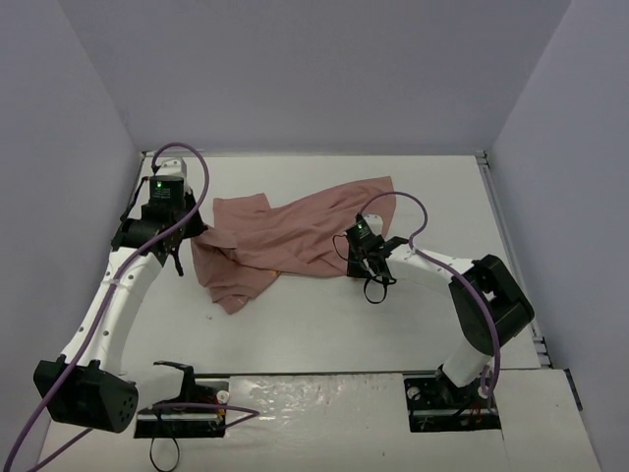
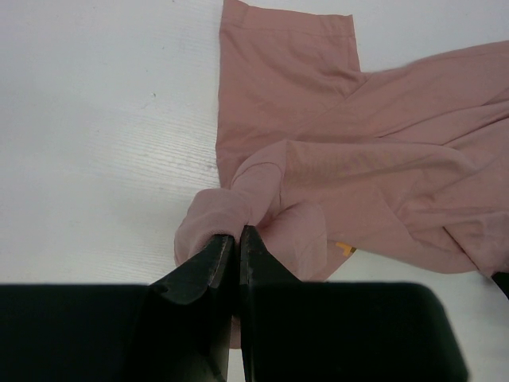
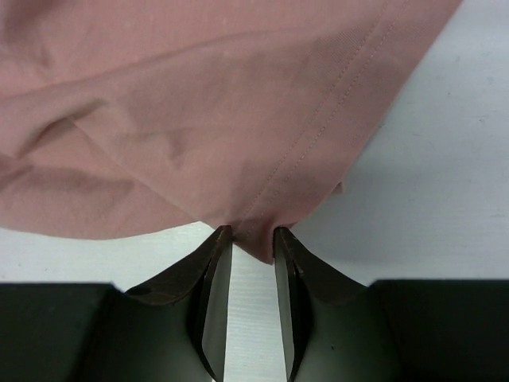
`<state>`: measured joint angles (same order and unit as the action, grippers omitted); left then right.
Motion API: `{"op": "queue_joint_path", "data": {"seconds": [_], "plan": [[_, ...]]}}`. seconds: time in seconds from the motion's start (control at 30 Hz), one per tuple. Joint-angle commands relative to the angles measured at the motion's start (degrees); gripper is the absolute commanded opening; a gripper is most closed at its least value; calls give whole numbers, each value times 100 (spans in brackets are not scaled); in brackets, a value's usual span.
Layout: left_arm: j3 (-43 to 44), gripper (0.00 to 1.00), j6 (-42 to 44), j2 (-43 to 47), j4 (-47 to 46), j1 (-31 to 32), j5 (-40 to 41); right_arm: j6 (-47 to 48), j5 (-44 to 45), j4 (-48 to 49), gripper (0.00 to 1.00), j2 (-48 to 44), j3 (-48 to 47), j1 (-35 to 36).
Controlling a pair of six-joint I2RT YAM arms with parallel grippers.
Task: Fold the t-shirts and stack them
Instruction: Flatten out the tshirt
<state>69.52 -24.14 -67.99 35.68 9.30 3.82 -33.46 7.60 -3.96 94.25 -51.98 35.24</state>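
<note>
White table [image 1: 393,324] carries the salmon-pink t-shirt [image 1: 285,236], crumpled, toward the far side. Left gripper [image 2: 236,232]: jaws fully closed, pinching a bunched fold at the shirt's left edge. Right gripper [image 3: 253,231]: jaws narrowly apart, tips clamping a hemmed edge
</note>
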Motion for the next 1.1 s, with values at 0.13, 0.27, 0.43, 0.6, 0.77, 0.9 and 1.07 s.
{"op": "queue_joint_path", "data": {"seconds": [0.13, 0.27, 0.43, 0.6, 0.77, 0.9, 1.07], "plan": [[121, 0, 91, 165, -209, -7, 3, -79, 482, 71, 0, 212, 13, 0], [265, 0, 209, 208, -114, -7, 68, 439, 780, -272, 0, -169, -634, -37], [272, 0, 331, 253, -93, -13, 68, 1172, 526, -882, 2, 306, -2558, -754], [27, 0, 235, 248, -120, -16, -119, 1354, 150, -1375, 39, 1576, -4018, -1374], [-117, 0, 175, 168, -152, -7, -221, 1480, -142, -1596, 63, 1798, -4352, -1465], [-100, 0, 164, 123, -158, -11, -241, 1418, -301, -1582, 64, 1179, -3737, -1459], [-160, 0, 179, 117, -158, -7, -215, 1280, -887, -1432, 64, 893, -3021, -1333]]}}
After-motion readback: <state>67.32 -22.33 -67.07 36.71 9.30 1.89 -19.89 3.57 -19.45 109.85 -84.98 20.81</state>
